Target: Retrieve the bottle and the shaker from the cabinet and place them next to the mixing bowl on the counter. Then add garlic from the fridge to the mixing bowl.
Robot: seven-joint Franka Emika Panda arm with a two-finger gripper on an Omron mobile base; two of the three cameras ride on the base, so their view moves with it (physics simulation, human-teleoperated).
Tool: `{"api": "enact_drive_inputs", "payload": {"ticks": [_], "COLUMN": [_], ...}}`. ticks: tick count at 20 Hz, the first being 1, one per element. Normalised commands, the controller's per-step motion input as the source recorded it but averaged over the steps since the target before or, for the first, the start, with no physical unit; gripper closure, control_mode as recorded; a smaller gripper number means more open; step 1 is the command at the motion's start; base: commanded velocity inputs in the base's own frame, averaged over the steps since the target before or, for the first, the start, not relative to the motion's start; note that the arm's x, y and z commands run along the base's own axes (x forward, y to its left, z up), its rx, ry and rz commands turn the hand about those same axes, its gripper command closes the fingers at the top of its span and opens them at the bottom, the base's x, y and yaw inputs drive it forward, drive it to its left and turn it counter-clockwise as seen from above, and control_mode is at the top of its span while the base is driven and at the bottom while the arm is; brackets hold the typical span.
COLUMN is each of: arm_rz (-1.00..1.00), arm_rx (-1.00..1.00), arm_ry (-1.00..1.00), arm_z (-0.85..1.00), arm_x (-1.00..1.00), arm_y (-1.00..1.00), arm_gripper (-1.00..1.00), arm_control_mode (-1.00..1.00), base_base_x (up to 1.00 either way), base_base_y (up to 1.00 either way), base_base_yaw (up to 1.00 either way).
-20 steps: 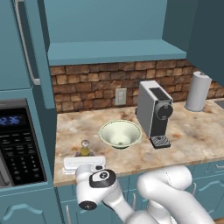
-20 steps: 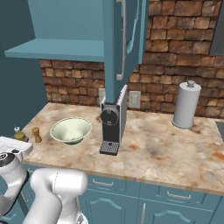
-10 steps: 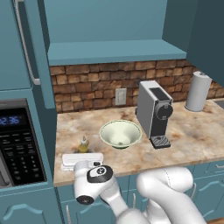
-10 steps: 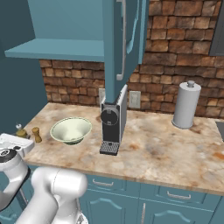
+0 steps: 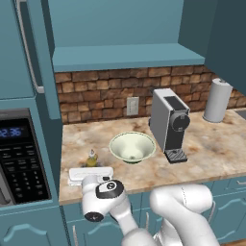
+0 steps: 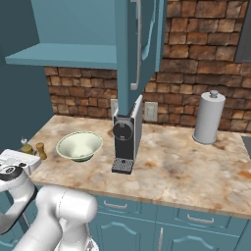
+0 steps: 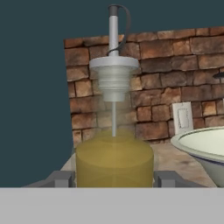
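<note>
The olive-yellow bottle (image 7: 114, 153) with its pale pourer stands upright between my two fingers (image 7: 61, 178), which press against its sides. My gripper (image 5: 91, 164) is shut on it at the counter's (image 5: 211, 149) front left corner. The bottle (image 5: 91, 157) is just left of the pale mixing bowl (image 5: 132, 146). In the right base view the brown shaker (image 6: 40, 149) stands on the counter beside the bottle (image 6: 25, 146), between it and the bowl (image 6: 78, 145). The teal cabinet (image 5: 129, 55) above is open, its door (image 6: 139, 44) swung out.
A grey coffee machine (image 5: 169, 124) stands right of the bowl, with a paper towel roll (image 5: 216, 100) farther right. A microwave (image 5: 21, 158) fills the tall unit left of the counter. The brick wall (image 5: 105, 93) has a socket.
My hand and the bottle have shifted only slightly at the counter's left corner. The grip looks the same.
</note>
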Motion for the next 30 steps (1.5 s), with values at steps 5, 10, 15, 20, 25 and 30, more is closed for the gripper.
{"api": "enact_drive_inputs", "payload": {"ticks": [5,10,15,20,25,30], "arm_rz": [0.00,0.00,0.00,0.00,0.00,0.00], "arm_rx": [0.00,0.00,0.00,0.00,0.00,0.00], "arm_ry": [0.00,0.00,0.00,0.00,0.00,0.00], "arm_z": [-0.28,-0.20,0.00,0.00,0.00,0.00], "arm_x": [0.01,0.02,0.00,0.00,0.00,0.00], "arm_y": [0.00,0.00,0.00,0.00,0.00,0.00], "arm_gripper": [1.00,1.00,1.00,-1.00,-1.00,-1.00], "arm_control_mode": [-1.00,-1.00,-1.00,-1.00,-1.00,-1.00], "base_base_x": [0.00,0.00,0.00,0.00,0.00,0.00], "base_base_y": [0.00,0.00,0.00,0.00,0.00,0.00], "base_base_yaw": [0.00,0.00,0.00,0.00,0.00,0.00]}}
